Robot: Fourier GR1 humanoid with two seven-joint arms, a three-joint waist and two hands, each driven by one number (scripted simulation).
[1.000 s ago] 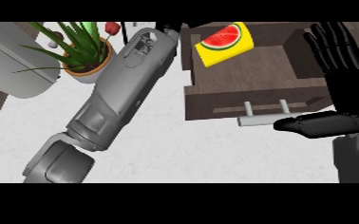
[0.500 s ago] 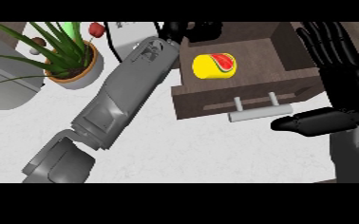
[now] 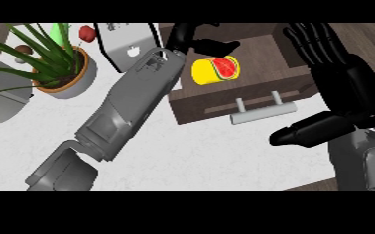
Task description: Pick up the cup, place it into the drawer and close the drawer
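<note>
One yellow watermelon-print cup (image 3: 215, 71) on its side inside open brown drawer (image 3: 253, 98); left hand (image 3: 196, 38) relaxed above, right hand (image 3: 330, 74) spread alongside.

A dark brown, matt wooden drawer (image 3: 219, 101) is fitted with a smooth, pale metal bar handle (image 3: 262, 111). A glossy yellow cup printed with a watermelon slice (image 3: 215, 70) is seen inside. The white counter top (image 3: 183, 153) is rendered smooth and matt, the terracotta plant pot (image 3: 70, 82) dull.
</note>
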